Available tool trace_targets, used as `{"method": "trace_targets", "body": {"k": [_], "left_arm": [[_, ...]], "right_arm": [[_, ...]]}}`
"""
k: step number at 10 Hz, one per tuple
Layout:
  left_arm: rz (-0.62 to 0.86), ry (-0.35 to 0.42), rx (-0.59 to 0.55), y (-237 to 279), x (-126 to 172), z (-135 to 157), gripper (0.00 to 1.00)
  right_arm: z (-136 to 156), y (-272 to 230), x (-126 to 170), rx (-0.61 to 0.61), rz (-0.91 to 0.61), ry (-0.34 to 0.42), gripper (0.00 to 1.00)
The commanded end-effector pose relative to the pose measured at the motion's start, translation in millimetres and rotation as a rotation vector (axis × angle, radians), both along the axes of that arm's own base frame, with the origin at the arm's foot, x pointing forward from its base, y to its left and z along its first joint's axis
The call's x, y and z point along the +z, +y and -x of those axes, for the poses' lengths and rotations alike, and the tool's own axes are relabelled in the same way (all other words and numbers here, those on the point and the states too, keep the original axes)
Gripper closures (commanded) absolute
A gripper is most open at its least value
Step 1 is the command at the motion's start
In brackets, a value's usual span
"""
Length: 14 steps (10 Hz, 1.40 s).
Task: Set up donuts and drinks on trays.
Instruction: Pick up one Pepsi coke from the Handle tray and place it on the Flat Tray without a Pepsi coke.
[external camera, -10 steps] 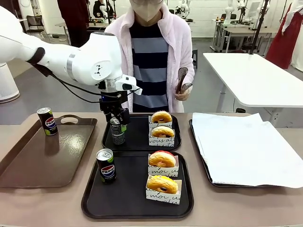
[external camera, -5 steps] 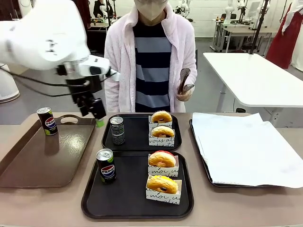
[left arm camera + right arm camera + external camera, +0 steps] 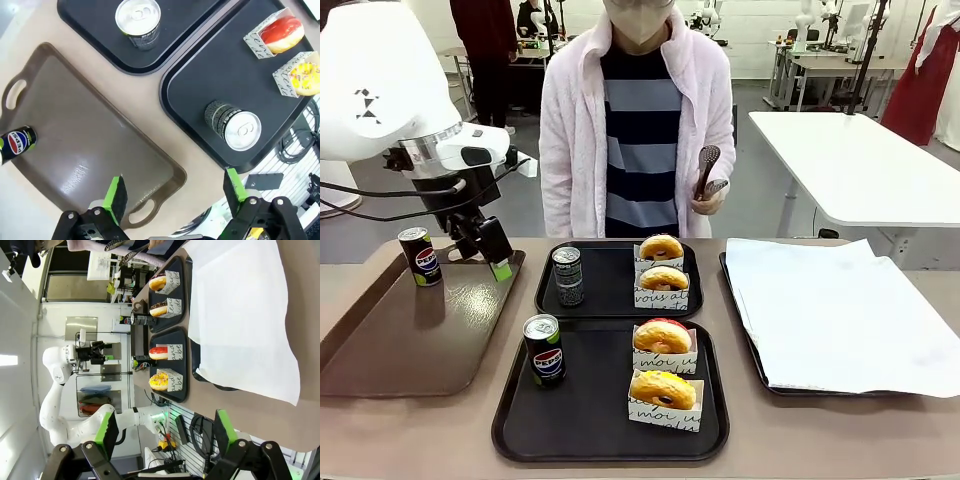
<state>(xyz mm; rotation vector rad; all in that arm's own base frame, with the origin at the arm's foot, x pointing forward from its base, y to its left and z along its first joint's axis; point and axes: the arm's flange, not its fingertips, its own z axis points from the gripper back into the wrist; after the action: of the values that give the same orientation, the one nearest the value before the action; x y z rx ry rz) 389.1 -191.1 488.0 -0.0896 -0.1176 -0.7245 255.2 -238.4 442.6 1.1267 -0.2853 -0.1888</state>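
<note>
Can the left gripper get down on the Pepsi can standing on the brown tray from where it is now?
Probably yes. The left gripper hangs open above the brown tray, and the Pepsi can stands upright near the tray's far left corner with bare tray all round it. Nothing stands between the two.

Even bright overhead lighting, soft short shadows. Glare streaks on the glossy brown tray point(image 3: 420, 320), also visible from the left wrist. White paper point(image 3: 840, 310) near blown out. Front view sharp. Both wrist views show wide-angle bending at edges; right wrist background slightly soft, washed-out far left.
</note>
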Motion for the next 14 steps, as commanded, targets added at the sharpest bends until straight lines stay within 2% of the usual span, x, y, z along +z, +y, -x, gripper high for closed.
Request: {"method": "trace_targets", "body": {"k": [1, 3, 4, 6, 7, 8, 13, 14], "left_arm": [[0.000, -0.001, 0.007, 4.2, -0.1, 2.1, 0.00], [0.026, 0.019, 0.183, 94.7, 15.6, 3.6, 0.00], [0.028, 0.027, 0.256, 133.1, 19.7, 15.4, 0.00], [-0.048, 0.052, 0.340, 185.6, 23.7, 18.0, 0.00], [-0.079, 0.023, 0.415, 197.4, 24.1, 18.8, 0.00], [0.001, 0.040, 0.322, 181.0, 24.0, 17.8, 0.00], [-0.014, 0.040, 0.319, 181.4, 25.6, 20.0, 0.00], [0.266, 0.267, 0.306, 219.9, 18.6, -4.5, 0.00]], "right_arm": [[-1.0, -0.8, 0.4, 0.001, -0.012, -0.021, 0.00], [-1.0, -0.8, 0.4, 0.001, -0.012, -0.021, 0.00], [-1.0, -0.8, 0.4, 0.001, -0.012, -0.021, 0.00], [-1.0, -0.8, 0.4, 0.001, -0.012, -0.021, 0.00], [-1.0, -0.8, 0.4, 0.001, -0.012, -0.021, 0.00], [-1.0, -0.8, 0.4, 0.001, -0.012, -0.021, 0.00], [-1.0, -0.8, 0.4, 0.001, -0.012, -0.021, 0.00], [-1.0, -0.8, 0.4, 0.001, -0.012, -0.021, 0.00]]}}
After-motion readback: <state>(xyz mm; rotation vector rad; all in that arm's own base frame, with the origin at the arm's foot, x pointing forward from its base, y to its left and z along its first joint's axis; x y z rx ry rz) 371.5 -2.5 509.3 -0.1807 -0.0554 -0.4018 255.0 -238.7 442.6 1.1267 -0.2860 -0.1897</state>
